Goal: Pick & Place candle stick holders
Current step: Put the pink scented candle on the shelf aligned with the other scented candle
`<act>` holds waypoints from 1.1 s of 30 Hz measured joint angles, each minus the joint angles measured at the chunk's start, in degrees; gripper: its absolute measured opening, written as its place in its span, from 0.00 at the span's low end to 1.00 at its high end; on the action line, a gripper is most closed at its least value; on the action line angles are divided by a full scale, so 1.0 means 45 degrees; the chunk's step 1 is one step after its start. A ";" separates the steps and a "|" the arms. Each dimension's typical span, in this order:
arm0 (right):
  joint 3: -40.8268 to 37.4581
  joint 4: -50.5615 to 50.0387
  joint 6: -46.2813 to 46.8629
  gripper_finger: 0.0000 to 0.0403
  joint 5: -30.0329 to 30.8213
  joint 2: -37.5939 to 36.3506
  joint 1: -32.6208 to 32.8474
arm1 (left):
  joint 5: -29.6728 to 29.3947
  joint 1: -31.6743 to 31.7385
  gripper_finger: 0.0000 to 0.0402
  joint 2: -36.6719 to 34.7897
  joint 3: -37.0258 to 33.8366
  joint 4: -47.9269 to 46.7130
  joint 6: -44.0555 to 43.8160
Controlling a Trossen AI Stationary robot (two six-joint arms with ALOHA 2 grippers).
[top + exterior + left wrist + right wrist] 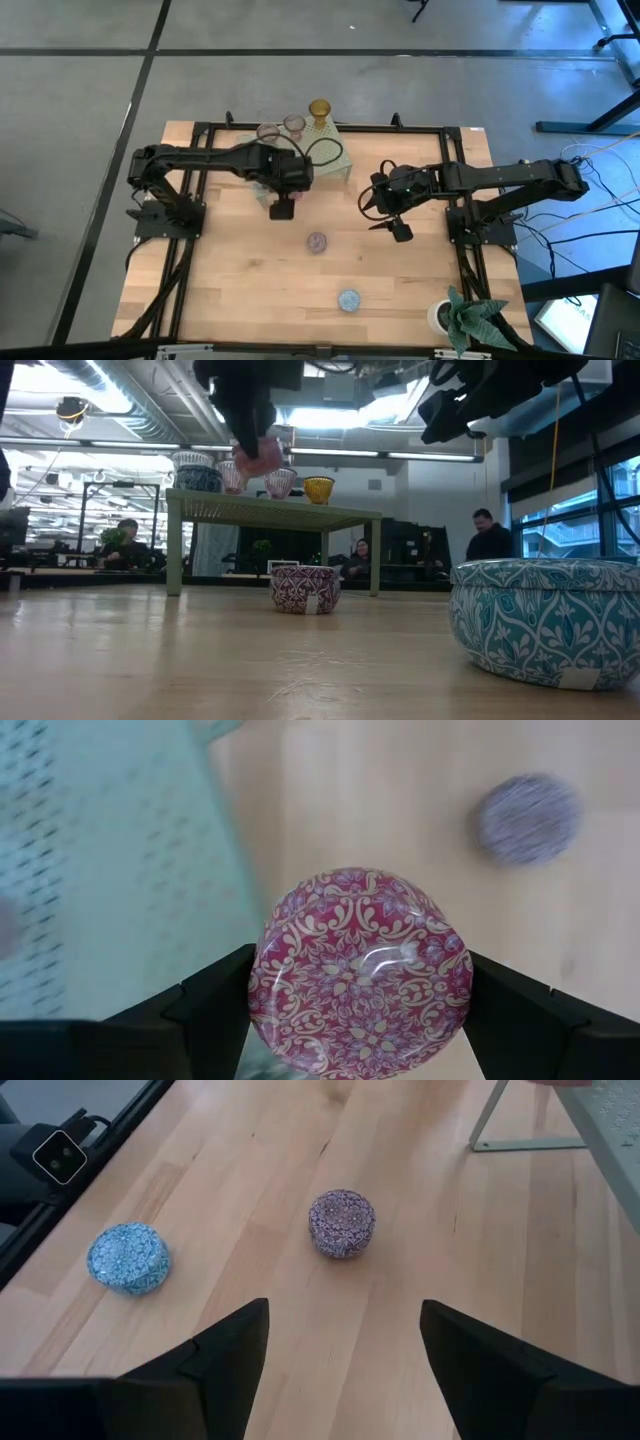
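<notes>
My left gripper point(283, 208) is shut on a pink patterned candle stick holder point(360, 970), which hangs in the air just in front of the pale green rack point(318, 152). Several more holders stand on the rack's top, among them an amber one point(319, 108) and a pink-clear one point(293, 123). A mauve holder point(317, 242) and a blue holder point(348, 299) rest on the wooden table. My right gripper point(395, 225) hovers open and empty to the right of the mauve holder point(342, 1223). My left gripper pinches the pink holder by its round side wall point(262, 982), one finger on each opposite side. The fingers come from above, pointing steeply down. The holder point(258, 457) is lifted clear of the table, above the level of the rack's top.
A white pot with a green plant point(455, 318) stands at the table's near right corner. Black frame rails point(190, 250) run along the table's sides. People sit and stand in the room beyond the table point(488, 532). Bare wood lies around the two holders on the table.
</notes>
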 joint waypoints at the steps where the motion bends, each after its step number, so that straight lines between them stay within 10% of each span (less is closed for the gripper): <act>1: 0.0000 0.0004 0.0000 0.66 0.0000 0.0003 0.0000 | -0.0160 0.0164 0.74 0.0000 0.0000 -0.0193 0.0141; 33: 0.0000 0.0092 -0.0007 0.66 0.0000 0.0010 0.0000 | -0.0153 0.2753 0.74 0.0477 -0.0044 -0.0261 0.0027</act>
